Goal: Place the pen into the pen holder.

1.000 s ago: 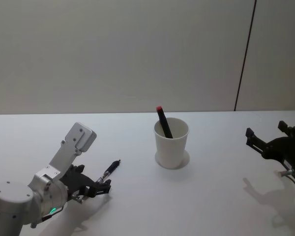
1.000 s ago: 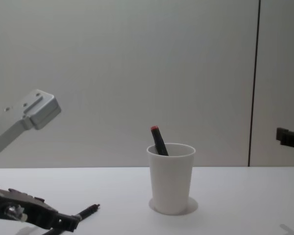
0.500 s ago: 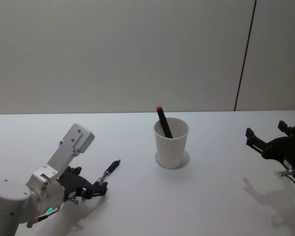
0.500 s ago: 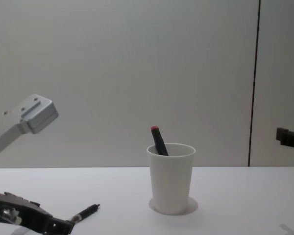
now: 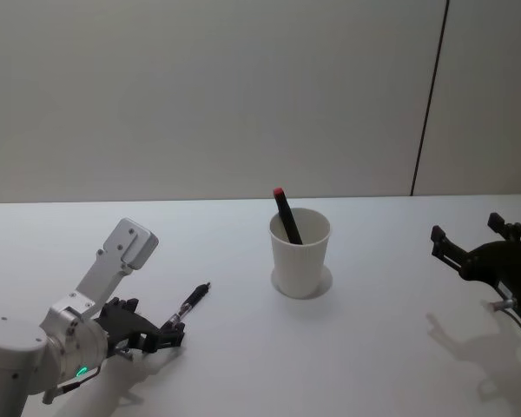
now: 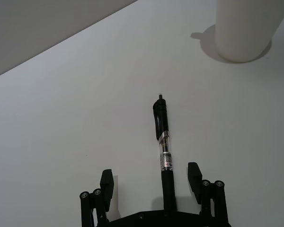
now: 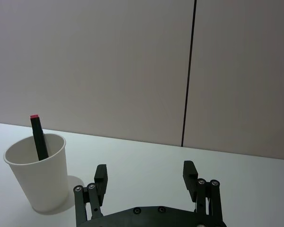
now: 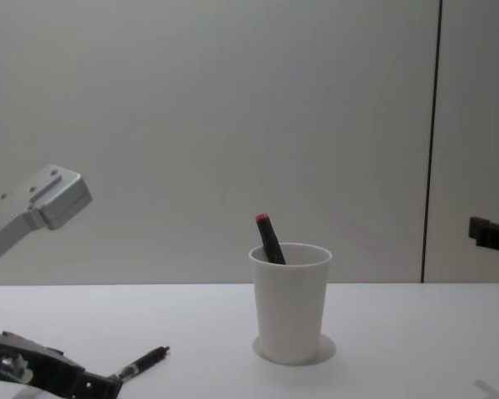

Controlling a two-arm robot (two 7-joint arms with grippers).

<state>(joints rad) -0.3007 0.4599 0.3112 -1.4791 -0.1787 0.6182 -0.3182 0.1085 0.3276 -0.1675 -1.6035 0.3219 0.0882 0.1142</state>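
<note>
A black pen (image 5: 191, 301) with a clear barrel lies flat on the white table (image 5: 243, 365), left of the pen holder (image 5: 300, 252), a white paper cup. A black marker with a red tip (image 5: 284, 213) leans inside that cup. My left gripper (image 5: 174, 331) sits low at the pen's near end. In the left wrist view the left gripper (image 6: 150, 176) is open, and the pen (image 6: 163, 142) runs from between the fingers toward the cup (image 6: 246, 28). My right gripper (image 5: 466, 233) hovers open at the far right, well away from the cup.
A plain grey wall with a dark vertical seam (image 5: 427, 95) stands behind the table. The chest view has the cup (image 8: 289, 303) at centre, the pen (image 8: 145, 362) low on the left and the left arm's grey link (image 8: 46, 199) above it.
My left gripper has drawn back a little toward the near left and stayed low. The pen has not moved on the table, and the right arm is still.
</note>
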